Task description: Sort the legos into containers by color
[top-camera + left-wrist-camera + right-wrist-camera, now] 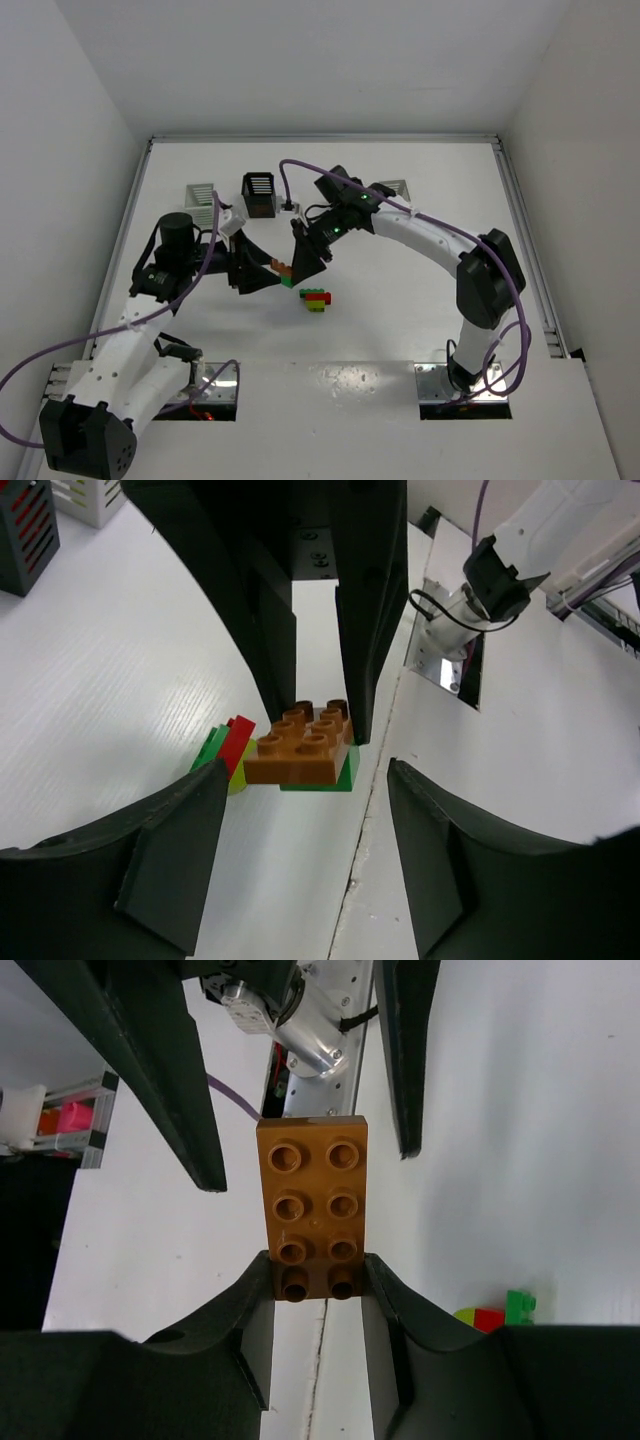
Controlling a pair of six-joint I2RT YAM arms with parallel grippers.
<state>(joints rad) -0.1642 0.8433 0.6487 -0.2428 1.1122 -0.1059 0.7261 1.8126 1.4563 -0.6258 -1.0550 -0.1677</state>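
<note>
Right gripper (318,1285): clamped on one end of the orange-brown brick (311,1195), pinching just the last row of studs, so most of the plate sticks out unsupported.
Left gripper (305,790): wide open, jaws standing either side of that same brick's far end, touching nothing.
Brick's place: mid-table between the two arms, held high up and well apart from every bin. It's lifted clear of the table (420,300).
Green piece (347,773): tucked under the brown plate's corner. Stuck on or just lying beneath, I can't say.
Loose pile (317,299): red, green and yellow-green bricks just beside the action, not sorted.
Bins: black bin (259,194) and white bin (202,193) at the far side, and a second white bin (392,188) half hidden behind the right arm. I can't find a fourth.
Risk one: it's a thin end grip. If the left jaws close off-centre, the plate could lever out and drop.
Risk two: the grippers are nose to nose, so one misjudged approach and fingers knock together.
Risk three: if the green one rides along, two colours land in one bin.
Risk four: a low sweep here could scatter the pile.
</note>
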